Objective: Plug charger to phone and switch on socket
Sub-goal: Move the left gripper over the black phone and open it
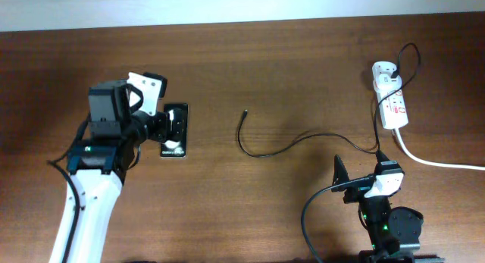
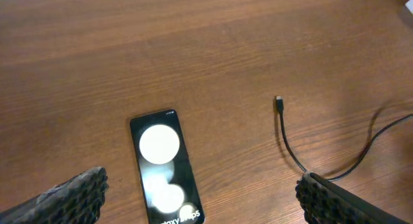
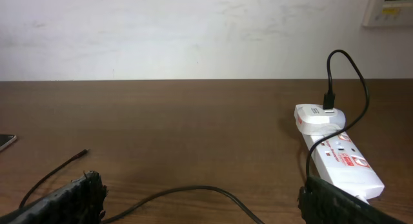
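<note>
The black phone [image 1: 177, 134] lies flat at the table's left, its screen showing white round spots [image 2: 164, 166]. My left gripper [image 1: 167, 129] is open and hovers over the phone's near end, one finger on each side of it [image 2: 201, 195]. The charger cable [image 1: 265, 152] runs from its free tip [image 1: 245, 111] across the table to a white plug in the socket [image 1: 392, 102]. The tip [image 2: 279, 102] lies right of the phone, apart from it. My right gripper [image 1: 361, 169] is open and empty [image 3: 200, 201], above the cable [image 3: 193, 190] and short of the socket [image 3: 339, 156].
The socket's thick white cord [image 1: 439, 163] runs off to the right edge. A white wall [image 3: 193, 30] stands behind the table's far edge. The phone's corner [image 3: 5, 141] shows at the left of the right wrist view.
</note>
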Available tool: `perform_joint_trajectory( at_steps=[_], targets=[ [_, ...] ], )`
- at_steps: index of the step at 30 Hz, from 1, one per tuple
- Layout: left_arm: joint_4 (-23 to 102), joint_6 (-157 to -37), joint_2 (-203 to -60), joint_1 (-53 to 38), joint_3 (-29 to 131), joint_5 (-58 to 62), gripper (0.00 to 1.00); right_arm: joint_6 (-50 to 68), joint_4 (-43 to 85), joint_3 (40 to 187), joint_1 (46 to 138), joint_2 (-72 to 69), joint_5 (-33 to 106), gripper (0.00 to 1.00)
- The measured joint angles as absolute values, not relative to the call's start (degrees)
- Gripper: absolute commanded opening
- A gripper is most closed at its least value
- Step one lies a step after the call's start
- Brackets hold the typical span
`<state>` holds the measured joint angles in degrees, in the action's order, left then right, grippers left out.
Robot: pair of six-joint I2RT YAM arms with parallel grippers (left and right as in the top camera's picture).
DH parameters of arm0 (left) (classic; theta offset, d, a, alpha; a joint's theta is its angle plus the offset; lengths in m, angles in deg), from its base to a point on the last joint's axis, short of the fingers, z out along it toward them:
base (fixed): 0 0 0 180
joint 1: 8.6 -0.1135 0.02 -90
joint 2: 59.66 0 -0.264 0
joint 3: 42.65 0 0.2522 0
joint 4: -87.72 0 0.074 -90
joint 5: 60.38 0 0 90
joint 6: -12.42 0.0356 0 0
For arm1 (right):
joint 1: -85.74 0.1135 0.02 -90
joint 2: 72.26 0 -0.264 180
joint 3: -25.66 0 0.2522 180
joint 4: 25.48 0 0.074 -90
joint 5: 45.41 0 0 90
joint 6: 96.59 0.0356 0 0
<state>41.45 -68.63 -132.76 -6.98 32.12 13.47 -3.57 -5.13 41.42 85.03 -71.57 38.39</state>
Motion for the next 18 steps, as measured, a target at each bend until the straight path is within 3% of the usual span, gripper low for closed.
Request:
perform_joint_trajectory(
  at_steps=[13, 18],
  targets=[
    [41.0, -69.1, -134.8, -7.0, 33.3, 7.7, 0.99, -3.5, -5.1, 41.4, 85.0, -71.6, 38.4, 0.99],
    [34.3, -73.1, -144.1, -5.9, 44.4, 11.9, 0.99, -3.6, -5.1, 41.4, 85.0, -71.6, 38.4, 0.99]
  ],
)
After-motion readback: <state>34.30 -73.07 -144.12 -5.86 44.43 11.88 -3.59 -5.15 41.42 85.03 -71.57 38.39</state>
